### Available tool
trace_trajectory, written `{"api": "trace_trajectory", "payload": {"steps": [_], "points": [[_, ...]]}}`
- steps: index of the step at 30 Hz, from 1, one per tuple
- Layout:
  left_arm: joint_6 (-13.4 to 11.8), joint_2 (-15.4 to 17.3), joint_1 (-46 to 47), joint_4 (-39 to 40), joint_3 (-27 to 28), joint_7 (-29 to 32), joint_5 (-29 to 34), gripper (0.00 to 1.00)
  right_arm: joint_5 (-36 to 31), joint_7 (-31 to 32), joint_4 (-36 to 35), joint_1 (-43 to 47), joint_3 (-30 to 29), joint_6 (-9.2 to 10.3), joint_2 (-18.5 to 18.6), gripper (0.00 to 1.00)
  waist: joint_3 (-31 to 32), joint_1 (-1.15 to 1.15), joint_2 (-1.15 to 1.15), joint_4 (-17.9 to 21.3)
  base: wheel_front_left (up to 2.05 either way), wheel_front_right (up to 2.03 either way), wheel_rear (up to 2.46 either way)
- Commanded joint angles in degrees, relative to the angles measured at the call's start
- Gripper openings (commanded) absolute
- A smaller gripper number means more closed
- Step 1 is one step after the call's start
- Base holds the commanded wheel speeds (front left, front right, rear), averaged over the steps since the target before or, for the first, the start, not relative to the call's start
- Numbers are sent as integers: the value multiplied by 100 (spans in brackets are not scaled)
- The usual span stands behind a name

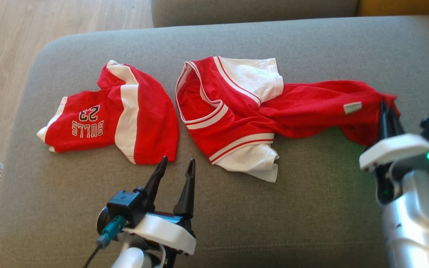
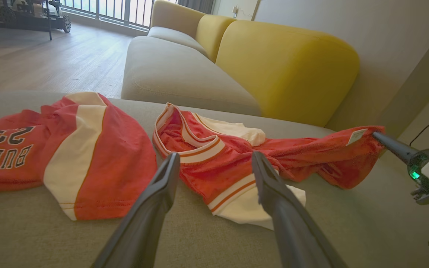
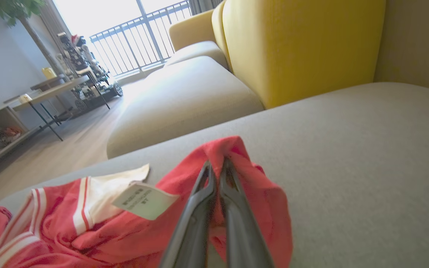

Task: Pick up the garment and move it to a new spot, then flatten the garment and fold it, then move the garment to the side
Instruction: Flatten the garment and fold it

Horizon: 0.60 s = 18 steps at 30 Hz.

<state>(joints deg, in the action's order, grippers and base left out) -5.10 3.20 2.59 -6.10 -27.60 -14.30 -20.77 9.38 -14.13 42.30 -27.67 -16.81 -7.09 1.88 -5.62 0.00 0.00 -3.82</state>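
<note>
Lifting step | right gripper (image 1: 386,111) pinches jersey (image 1: 304,108) at its right end, fingers closed on cloth | left gripper (image 1: 177,160) spread wide, empty | jersey crumpled on cushion (image 1: 311,208) beside shorts (image 1: 147,111) | raise slowly, high enough that trailing cloth clears shorts

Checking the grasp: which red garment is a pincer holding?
The tagged jersey, its edge pinched by the right pincer; the BULLS 23 garment lies free.

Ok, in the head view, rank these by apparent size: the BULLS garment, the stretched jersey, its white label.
1. stretched jersey, end held in the right claw
2. BULLS garment, somewhat smaller
3. white label, tiny
</note>
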Motion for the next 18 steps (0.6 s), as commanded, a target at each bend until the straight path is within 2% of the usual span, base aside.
{"api": "trace_trajectory", "payload": {"steps": [1, 7, 11, 14, 18], "points": [[-24, -33, 135, 179, 120, -70, -33, 100, 115, 77, -416, -351, 191, -40, 9, 0, 45, 0, 0, -32, 0, 0, 0], [-44, -33, 142, 238, -27, -70, -155, 100, 222, 940, -1360, -1002, 157, -40, 78, 0, -7, 0, 0, -315, 0, 0, 0], [-42, -33, 184, 262, -141, -70, -220, 100, 160, 1395, -1621, -1731, 26, -40, 246, 0, -190, 0, 0, -610, 0, 0, 0], [-32, -33, 245, 284, -224, -70, -270, 100, 54, 1630, -1400, -2378, -227, -40, 411, 0, -382, 0, 0, -866, 0, 0, 0], [-36, -33, 368, 331, -383, -70, -390, 100, -521, 1732, -437, -3388, -837, -40, 864, 0, -714, 0, 0, -1413, 0, 0, 0]]}}
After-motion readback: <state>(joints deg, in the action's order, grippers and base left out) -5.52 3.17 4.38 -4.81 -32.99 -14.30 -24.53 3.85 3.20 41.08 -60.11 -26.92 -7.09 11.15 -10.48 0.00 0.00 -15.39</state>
